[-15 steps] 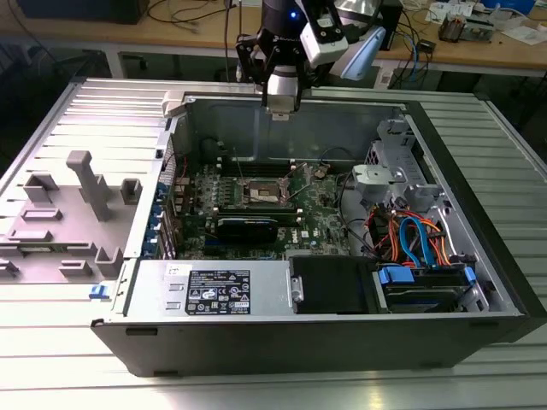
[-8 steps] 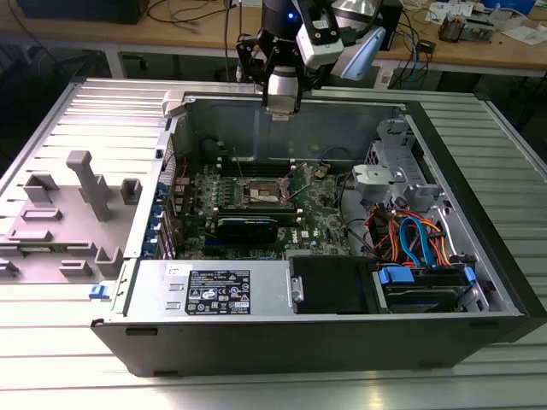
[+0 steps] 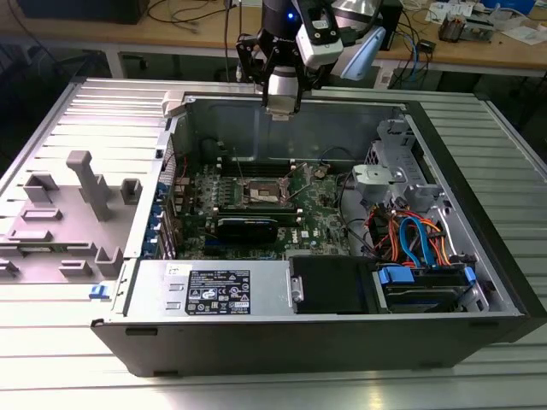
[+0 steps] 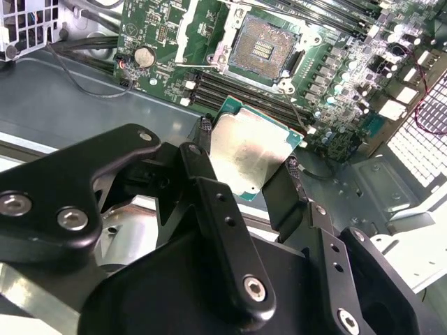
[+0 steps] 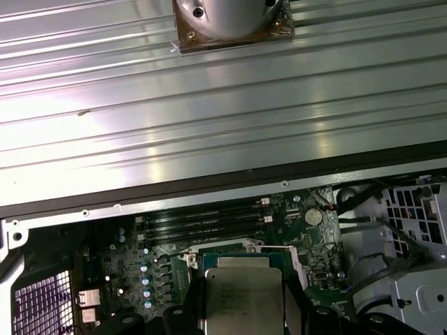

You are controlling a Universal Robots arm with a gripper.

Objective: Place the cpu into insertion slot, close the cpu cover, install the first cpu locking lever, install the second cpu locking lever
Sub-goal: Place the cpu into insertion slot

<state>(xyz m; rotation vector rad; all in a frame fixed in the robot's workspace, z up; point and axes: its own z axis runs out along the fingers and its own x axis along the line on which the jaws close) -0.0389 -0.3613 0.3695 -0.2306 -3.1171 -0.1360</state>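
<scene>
Gripper (image 4: 246,153) clenched on the cpu (image 4: 255,136), held flat. The insertion slot (image 4: 262,45) lies below, beyond the fingertips, well apart.

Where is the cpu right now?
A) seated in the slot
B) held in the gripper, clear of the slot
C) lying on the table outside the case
B: the gripper grips the cpu by its edges, and the slot is open and empty.
</scene>
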